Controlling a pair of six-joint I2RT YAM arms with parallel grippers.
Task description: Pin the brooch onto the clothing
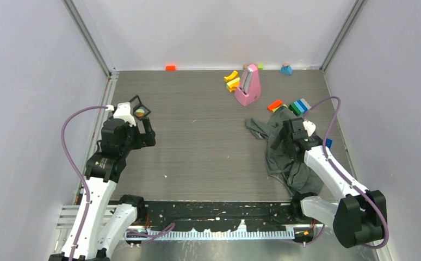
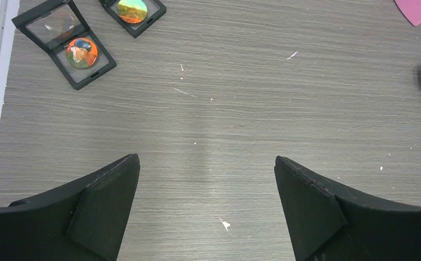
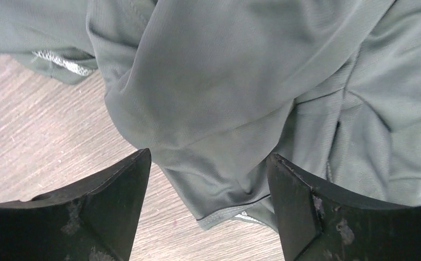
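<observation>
The dark grey T-shirt (image 1: pixel 287 157) lies crumpled at the right of the table; it fills the right wrist view (image 3: pixel 241 81). My right gripper (image 1: pixel 280 140) hovers over it, open, its jaws straddling a hemmed fold (image 3: pixel 208 157) without gripping it. Two round brooches sit in black boxes at the far left: a portrait one (image 2: pixel 81 53) in an opened box and a landscape one (image 2: pixel 132 10), of which one shows in the top view (image 1: pixel 141 112). My left gripper (image 2: pixel 206 160) is open and empty over bare table, near and to the right of the boxes (image 1: pixel 146 133).
A pink wedge-shaped object (image 1: pixel 247 87) stands at the back right, with yellow (image 1: pixel 231 80), blue (image 1: pixel 286 69), orange (image 1: pixel 274 105) and green-blue (image 1: pixel 299 106) blocks around it. An orange block (image 1: pixel 170 67) lies by the back wall. Walls enclose three sides.
</observation>
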